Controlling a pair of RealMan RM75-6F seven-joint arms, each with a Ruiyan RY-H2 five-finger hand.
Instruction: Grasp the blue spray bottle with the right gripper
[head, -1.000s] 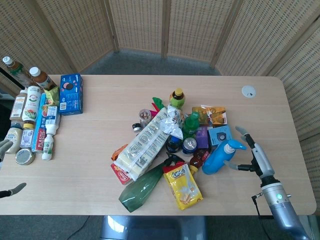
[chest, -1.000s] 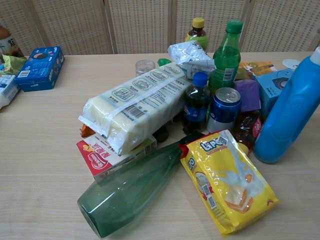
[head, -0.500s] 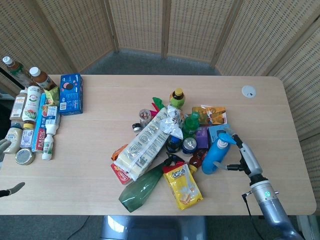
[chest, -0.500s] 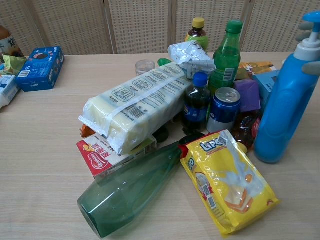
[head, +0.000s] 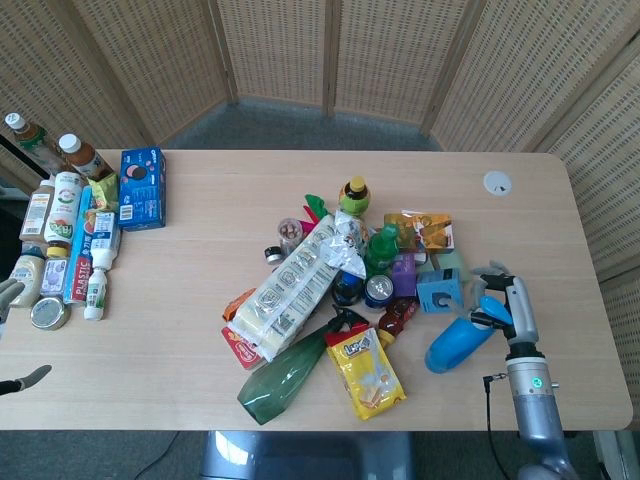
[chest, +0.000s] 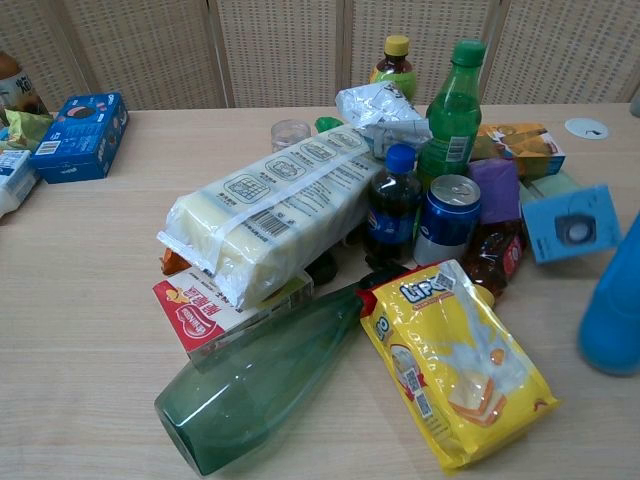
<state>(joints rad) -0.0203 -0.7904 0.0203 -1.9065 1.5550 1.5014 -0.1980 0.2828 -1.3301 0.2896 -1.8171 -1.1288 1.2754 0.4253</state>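
The blue spray bottle (head: 455, 347) leans at the right of the pile, base toward the pile and top toward the table's right side. My right hand (head: 503, 303) grips its neck and blue spray head, fingers wrapped around them. In the chest view only the bottle's lower body (chest: 612, 315) shows at the right edge, and the hand is out of that frame. Whether the base touches the table I cannot tell. My left hand (head: 8, 292) shows only as spread fingers at the far left edge, holding nothing.
Left of the bottle is the pile: a tilted light-blue box (head: 438, 290), a yellow snack bag (head: 368, 372), a lying green glass bottle (head: 285, 378), a can (head: 379, 290) and a long white pack (head: 295, 290). Bottles and a blue cookie box (head: 141, 188) line the left side.
My right hand closed on the bottle's top and pulled it right, away from the pile, tipping it over. The light-blue box behind it is now uncovered and tilted.
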